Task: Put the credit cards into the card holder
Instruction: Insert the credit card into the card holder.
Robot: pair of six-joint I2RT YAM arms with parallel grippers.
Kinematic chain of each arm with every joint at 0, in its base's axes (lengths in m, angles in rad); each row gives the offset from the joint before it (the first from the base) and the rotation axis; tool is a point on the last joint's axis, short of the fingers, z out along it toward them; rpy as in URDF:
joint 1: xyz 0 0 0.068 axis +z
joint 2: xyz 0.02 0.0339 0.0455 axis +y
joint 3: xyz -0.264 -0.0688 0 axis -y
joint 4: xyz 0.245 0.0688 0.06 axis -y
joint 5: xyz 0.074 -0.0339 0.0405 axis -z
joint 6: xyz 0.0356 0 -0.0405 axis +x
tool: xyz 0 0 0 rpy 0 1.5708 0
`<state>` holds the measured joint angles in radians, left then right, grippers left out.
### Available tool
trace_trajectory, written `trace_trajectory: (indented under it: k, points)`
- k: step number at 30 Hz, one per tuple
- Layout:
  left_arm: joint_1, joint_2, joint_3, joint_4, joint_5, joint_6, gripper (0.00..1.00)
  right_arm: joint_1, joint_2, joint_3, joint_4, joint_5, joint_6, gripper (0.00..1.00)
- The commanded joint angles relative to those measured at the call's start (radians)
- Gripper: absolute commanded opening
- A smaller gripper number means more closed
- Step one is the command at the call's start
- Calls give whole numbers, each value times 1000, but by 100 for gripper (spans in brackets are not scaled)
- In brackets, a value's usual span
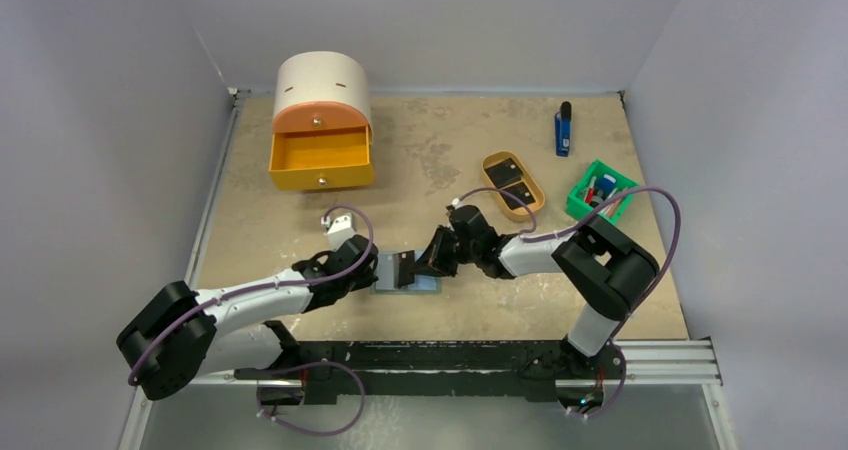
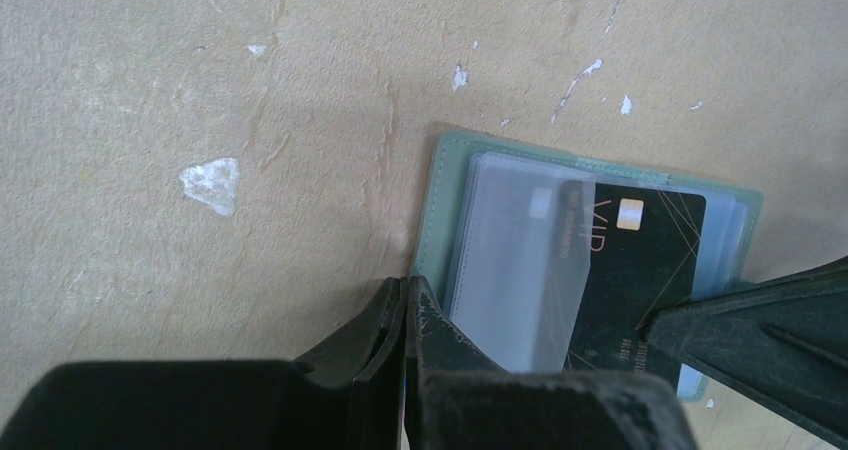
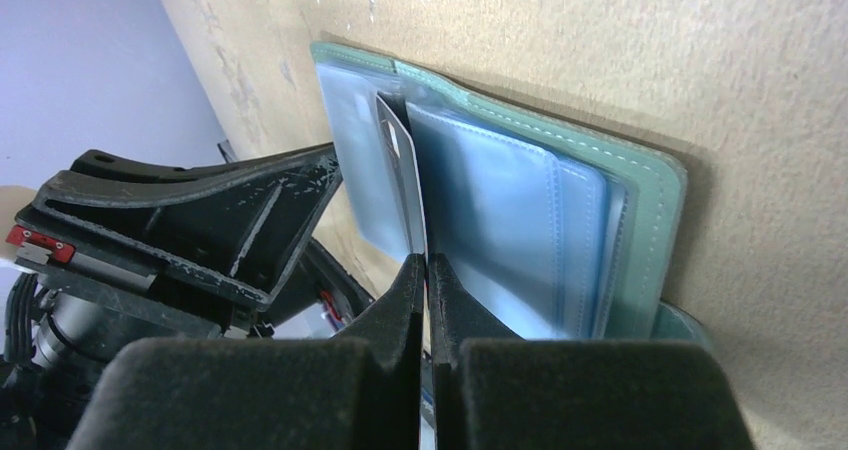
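The grey-green card holder (image 1: 425,284) lies open on the table between the two grippers, its pale plastic sleeves up (image 2: 440,200) (image 3: 640,230). A black credit card (image 2: 640,260) marked VIP sits partly under a clear sleeve (image 2: 520,270). In the right wrist view this card (image 3: 403,170) shows edge-on between sleeves, with my right gripper (image 3: 427,262) (image 1: 440,253) shut on its near edge. My left gripper (image 2: 405,286) (image 1: 398,268) is shut, its tips at the holder's left edge, one finger lying over a sleeve. Two more black credit cards (image 1: 513,182) lie in the tan tray.
The tan oval tray (image 1: 490,160) is behind and right of the holder. A green bin (image 1: 577,202) stands at the right. A blue-and-black stick (image 1: 564,128) lies at the back right. An orange drawer box (image 1: 320,120) with its drawer open stands at the back left.
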<state>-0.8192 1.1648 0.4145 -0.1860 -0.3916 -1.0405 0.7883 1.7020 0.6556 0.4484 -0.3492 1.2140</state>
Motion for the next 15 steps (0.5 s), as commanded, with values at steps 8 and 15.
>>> trace_trajectory:
  k: [8,15]
  points:
    - [1,3,-18,51,51,-33,0,18,67,81,-3,-21,-43,0]
    - [2,1,-15,45,42,-32,0,27,70,112,-35,-49,-91,0]
